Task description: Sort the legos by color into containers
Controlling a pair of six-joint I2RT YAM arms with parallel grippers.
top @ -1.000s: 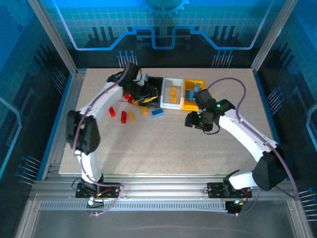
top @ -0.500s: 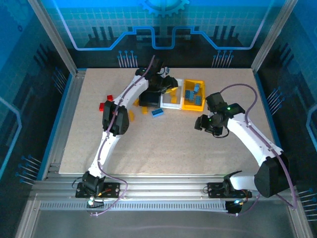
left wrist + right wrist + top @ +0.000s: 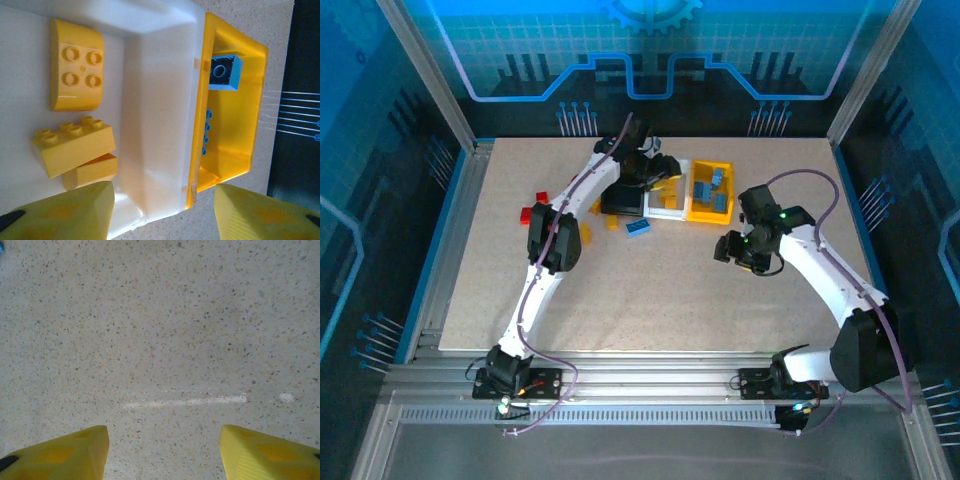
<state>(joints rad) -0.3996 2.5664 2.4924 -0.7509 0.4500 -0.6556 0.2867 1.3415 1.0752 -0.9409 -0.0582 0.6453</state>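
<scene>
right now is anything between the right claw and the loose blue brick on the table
nothing visible. only bare table lies between the open right claw and the blue brick, seen from above

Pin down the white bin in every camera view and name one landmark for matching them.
Top external: white bin sits upper centre, in the middle of the three-bin row.
Left wrist: white bin spans left and centre, with yellow bricks inside.
Right wrist: looks down on speckled tabletop.
Shared landmark: the yellow bin holding blue bricks, set against the white bin's side.
</scene>
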